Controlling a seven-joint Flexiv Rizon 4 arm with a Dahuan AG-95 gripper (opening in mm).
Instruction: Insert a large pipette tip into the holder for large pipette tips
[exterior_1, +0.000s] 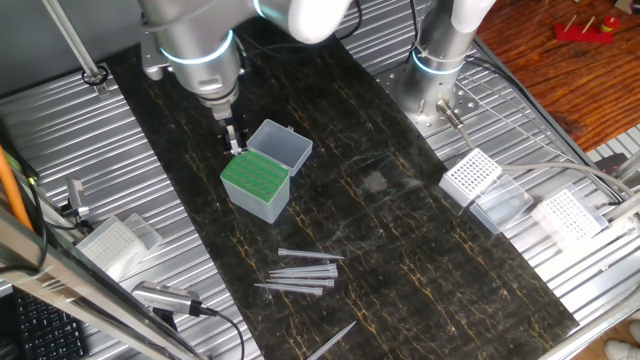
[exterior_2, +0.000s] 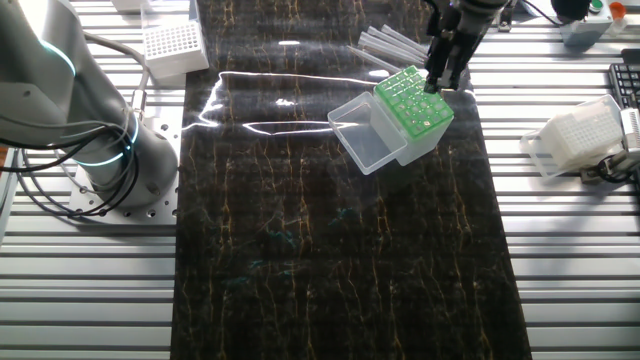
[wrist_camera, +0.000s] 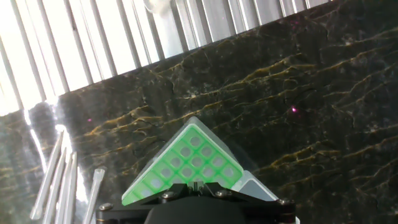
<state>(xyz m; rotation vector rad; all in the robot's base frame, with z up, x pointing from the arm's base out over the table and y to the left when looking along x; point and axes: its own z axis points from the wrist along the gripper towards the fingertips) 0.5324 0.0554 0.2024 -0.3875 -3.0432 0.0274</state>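
Holder for large pipette tips (exterior_1: 256, 183) stands on dark mat (exterior_1: 400, 250), green grid up, clear lid (exterior_1: 282, 143) open, directly under jaws. Gripper (exterior_1: 234, 140) hangs over grid corner; jaws narrow, whether tip sits between them cannot tell. Loose pipette tips (exterior_1: 300, 272) lie on mat, well apart from jaws. White racks (exterior_1: 470, 177) far aside.
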